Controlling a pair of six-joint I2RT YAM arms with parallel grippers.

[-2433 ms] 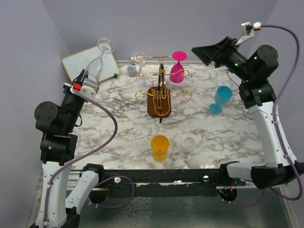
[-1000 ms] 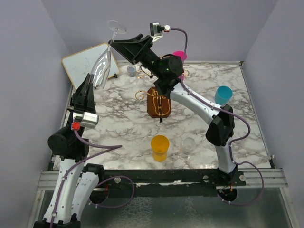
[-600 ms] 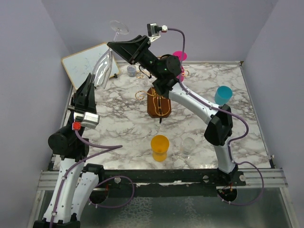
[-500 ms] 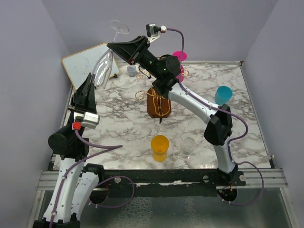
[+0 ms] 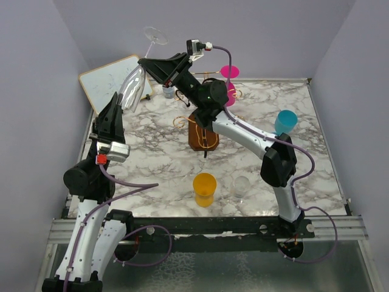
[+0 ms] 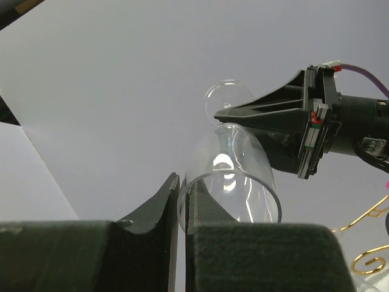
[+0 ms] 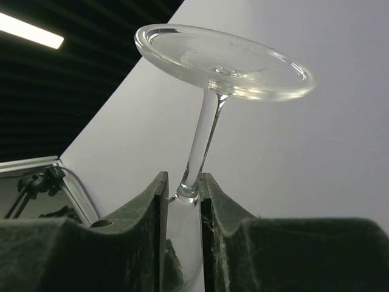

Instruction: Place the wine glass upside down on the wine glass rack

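Over the marble table (image 5: 304, 176) the biggest change is the right arm (image 5: 255, 137): it was folded back at the far right corner, and it has since swung across above the wine glass rack (image 5: 205, 125) to reach the left side. The rack itself, gold wire on its dark block, has not moved, and a pink glass (image 5: 229, 72) already hangs from one far arm. The wine glass (image 5: 135, 85) is held in the air above the table's far left corner, well apart from the rack, foot uppermost and leaning a little. The left gripper (image 6: 181, 182) stays pinched tight on the wall of the bowl at its rim, as before. The right gripper (image 7: 182, 179) has narrowed within the last second from wide jaws to a close clasp on the stem where it meets the bowl, and its fingers (image 7: 159, 182) appear to touch the glass on both sides. That looks like a handover nearly made: once the left lets go, the right could carry the glass, already inverted, by the stem to a free scroll arm.
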